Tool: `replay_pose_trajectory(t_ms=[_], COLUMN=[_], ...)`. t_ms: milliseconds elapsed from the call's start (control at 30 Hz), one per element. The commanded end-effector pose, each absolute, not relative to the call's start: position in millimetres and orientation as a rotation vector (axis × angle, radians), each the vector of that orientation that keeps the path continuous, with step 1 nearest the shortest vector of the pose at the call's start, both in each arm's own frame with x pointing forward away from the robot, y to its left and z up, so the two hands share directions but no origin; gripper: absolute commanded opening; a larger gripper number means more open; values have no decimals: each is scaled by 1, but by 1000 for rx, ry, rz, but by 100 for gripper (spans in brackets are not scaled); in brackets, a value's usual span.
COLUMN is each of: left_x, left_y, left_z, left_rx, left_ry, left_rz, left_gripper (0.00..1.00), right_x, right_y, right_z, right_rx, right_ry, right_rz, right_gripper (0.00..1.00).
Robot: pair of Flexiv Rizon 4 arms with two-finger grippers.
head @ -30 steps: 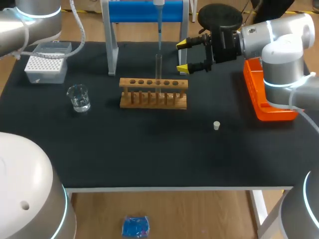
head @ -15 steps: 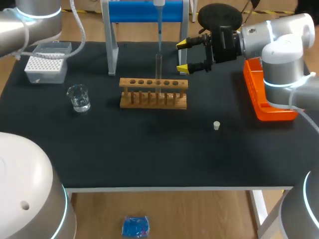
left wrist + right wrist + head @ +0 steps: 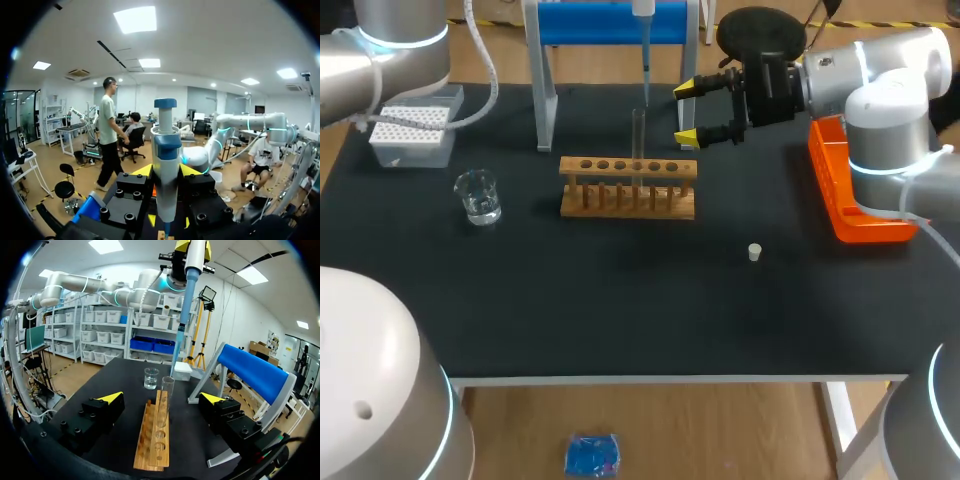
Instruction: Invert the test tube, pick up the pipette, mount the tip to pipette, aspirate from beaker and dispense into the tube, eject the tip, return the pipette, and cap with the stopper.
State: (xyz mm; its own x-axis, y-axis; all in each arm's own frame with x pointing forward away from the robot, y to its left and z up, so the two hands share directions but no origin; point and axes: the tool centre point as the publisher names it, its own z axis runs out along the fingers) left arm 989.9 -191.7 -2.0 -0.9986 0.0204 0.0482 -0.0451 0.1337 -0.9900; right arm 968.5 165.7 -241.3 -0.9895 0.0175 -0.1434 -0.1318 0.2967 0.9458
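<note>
The clear glass test tube [image 3: 638, 140] stands upright in the wooden rack [image 3: 628, 200]. The left gripper [image 3: 166, 171], clamped on the blue-and-white plastic pipette [image 3: 166, 150], holds its tip just above the tube's mouth. The right gripper [image 3: 686, 112] has its 2 fingers apart, beside the tube. Best to centre the tip, then lower it straight.

Right wrist view. My right end effector [image 3: 162, 399] is hanging with its fingers spread wide, touching nothing. The wooden rack [image 3: 151, 442] is lying between and ahead of them. A test tube [image 3: 166, 390] is standing upright near the rack's middle. Above it, my left end effector [image 3: 192, 246] is gripping the pipette [image 3: 189, 290], whose tip [image 3: 175, 365] is pointing down close over the tube's mouth. A beaker [image 3: 151, 378] and a white tip box [image 3: 182, 371] are sitting farther along the black bench [image 3: 90, 395].
</note>
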Motion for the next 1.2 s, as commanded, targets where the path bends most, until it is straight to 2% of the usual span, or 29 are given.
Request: replay_pose_trajectory(t_ms=[33, 1200], left_x=[982, 984], left_y=[-189, -176], left_z=[-2, -26], left_rx=[41, 120], left_ry=[-2333, -2339], left_rz=[2043, 2027], left_gripper=[0, 0], right_x=[969, 969], right_y=[166, 166], right_z=[-242, -242], right_rx=[-108, -108], right_ry=[2425, 2425], right_rz=[1788, 1788], right_gripper=[100, 100])
